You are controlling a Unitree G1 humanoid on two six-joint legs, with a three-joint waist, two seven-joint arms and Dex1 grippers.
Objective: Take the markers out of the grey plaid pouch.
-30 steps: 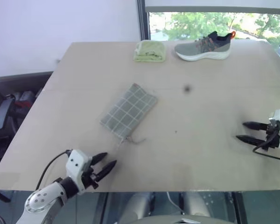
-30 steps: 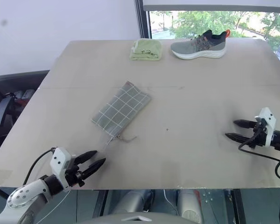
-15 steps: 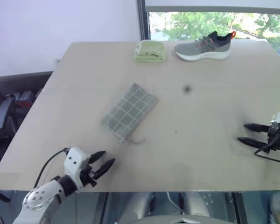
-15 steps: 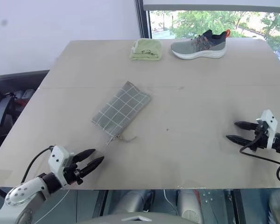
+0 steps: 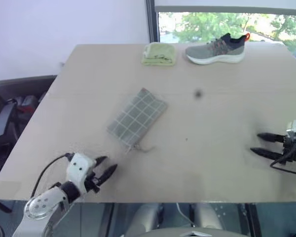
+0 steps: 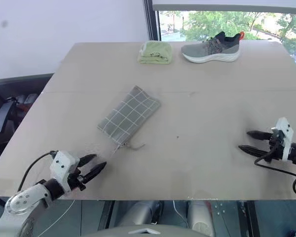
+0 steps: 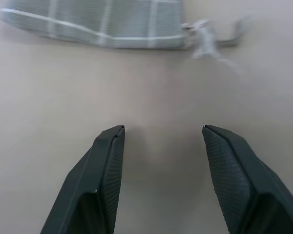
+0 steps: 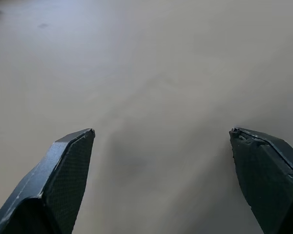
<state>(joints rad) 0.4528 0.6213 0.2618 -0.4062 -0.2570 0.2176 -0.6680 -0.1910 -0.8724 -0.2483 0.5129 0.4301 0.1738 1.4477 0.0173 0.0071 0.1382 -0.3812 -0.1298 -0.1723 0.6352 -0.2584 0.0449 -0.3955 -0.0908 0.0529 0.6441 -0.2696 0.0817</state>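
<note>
The grey plaid pouch (image 5: pixel 136 118) lies flat and closed mid-table, its pull cord (image 5: pixel 139 147) at the near end. The left gripper (image 5: pixel 105 168), jaws apart and empty, sits just short of that cord; the right gripper (image 5: pixel 259 143), jaws wide and empty, is well apart from the pouch. The cord end should be pinned first, and the pouch steadied before opening; no markers are seen yet

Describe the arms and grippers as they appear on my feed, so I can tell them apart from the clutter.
Each gripper has two black tapered fingers with textured pads on a white block. A black cable loops at each wrist. The left gripper sits on a silver-grey arm with a round joint; the right gripper shows just its white block and cable.
</note>
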